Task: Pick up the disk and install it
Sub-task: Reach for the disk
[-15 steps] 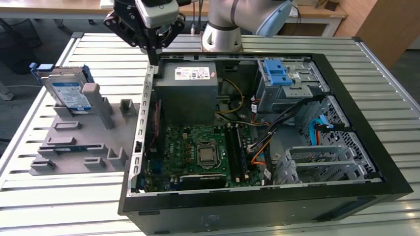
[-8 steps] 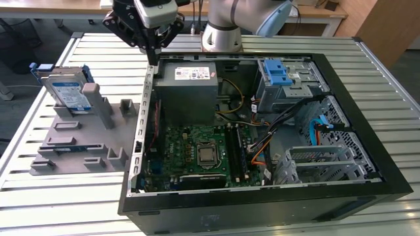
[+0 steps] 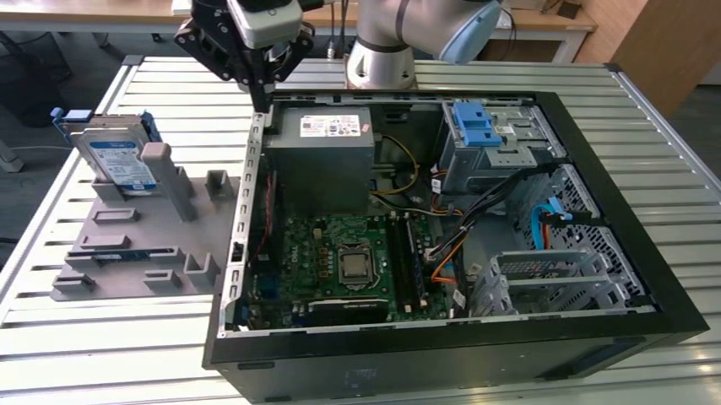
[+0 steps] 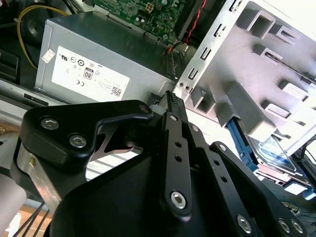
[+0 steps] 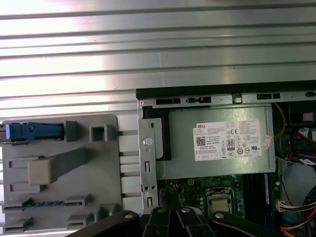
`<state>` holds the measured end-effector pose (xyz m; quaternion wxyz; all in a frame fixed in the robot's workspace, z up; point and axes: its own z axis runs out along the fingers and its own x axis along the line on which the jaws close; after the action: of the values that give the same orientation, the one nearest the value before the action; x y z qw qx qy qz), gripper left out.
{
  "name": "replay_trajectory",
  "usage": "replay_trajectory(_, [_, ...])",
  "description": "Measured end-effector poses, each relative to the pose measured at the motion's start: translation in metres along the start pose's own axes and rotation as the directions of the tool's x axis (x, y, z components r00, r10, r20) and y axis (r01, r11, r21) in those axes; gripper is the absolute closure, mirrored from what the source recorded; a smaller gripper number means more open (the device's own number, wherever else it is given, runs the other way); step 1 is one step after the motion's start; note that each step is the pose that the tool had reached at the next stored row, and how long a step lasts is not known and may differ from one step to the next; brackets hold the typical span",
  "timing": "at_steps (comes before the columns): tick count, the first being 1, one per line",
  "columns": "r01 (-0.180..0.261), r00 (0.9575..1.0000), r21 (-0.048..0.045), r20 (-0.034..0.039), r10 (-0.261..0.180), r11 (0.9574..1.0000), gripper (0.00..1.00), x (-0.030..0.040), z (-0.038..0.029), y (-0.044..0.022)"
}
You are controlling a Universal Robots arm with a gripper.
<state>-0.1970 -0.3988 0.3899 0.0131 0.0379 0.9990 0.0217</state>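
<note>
The disk (image 3: pixel 118 160) stands upright on edge in a slot of the grey holder (image 3: pixel 135 245), on the exterior view's left. It is silver with a white-and-blue label and a blue carrier. In the first wrist view the disk (image 5: pixel 34 132) shows edge-on, and in the second wrist view the disk (image 4: pixel 276 150) lies behind the holder's posts. My gripper (image 3: pixel 265 94) hangs over the far left corner of the open computer case (image 3: pixel 631 253), to the right of the disk and apart from it. Its black fingers (image 4: pixel 173 128) meet at the tip, shut on nothing.
Inside the case are a grey power supply box (image 3: pixel 327 152), a green motherboard (image 3: pixel 349 261), loose cables (image 3: pixel 474 219) and a blue latch bracket (image 3: pixel 479 126) on the drive cage. Everything rests on a slatted metal table (image 3: pixel 113 346). The arm's base (image 3: pixel 383 51) stands behind the case.
</note>
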Motion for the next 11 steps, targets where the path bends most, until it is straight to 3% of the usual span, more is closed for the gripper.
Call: replay_trajectory(11, [0.0, 1.0, 0.0, 0.0, 0.0, 1.0, 0.89, 0.0034, 0.0003, -0.0003])
